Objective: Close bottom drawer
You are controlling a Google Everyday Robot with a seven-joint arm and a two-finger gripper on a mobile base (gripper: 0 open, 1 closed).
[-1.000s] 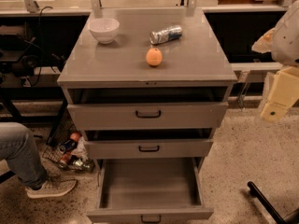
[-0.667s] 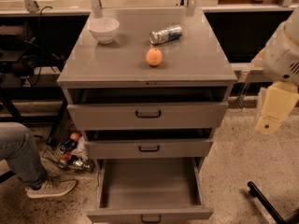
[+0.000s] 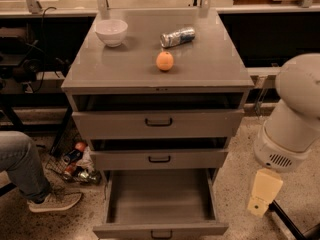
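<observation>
Standing in the middle of the view is a grey metal cabinet (image 3: 150, 79) with three drawers, seen from the front and a little above. On the cabinet's top sit a white bowl (image 3: 111, 31) near the back left corner, a silver can (image 3: 177, 36) lying on its side towards the back, and an orange (image 3: 164, 61) near the centre, just in front of the can.

The bottom drawer (image 3: 160, 199) is the cabinet's lowest and is pulled far out towards the viewer. Its plain grey tray lies bare to view, and its shallow front with a small black handle (image 3: 161, 234) sits at the lower edge of the view. The top drawer (image 3: 158, 123) and middle drawer (image 3: 159, 159) above it each show a dark gap over their fronts.

To the right of the cabinet, a white robot arm (image 3: 295, 119) reaches down. The gripper (image 3: 262, 199), a cream-coloured block, hangs at its end beside the bottom drawer's right side, near it but not touching. Whether the gripper is spread or pressed together cannot be told.

To the left of the cabinet, a person's leg in jeans (image 3: 20, 164) and a shoe (image 3: 55, 201) rest on the speckled floor. A small heap of cans and litter (image 3: 77, 164) lies against the cabinet's lower left side.
</observation>
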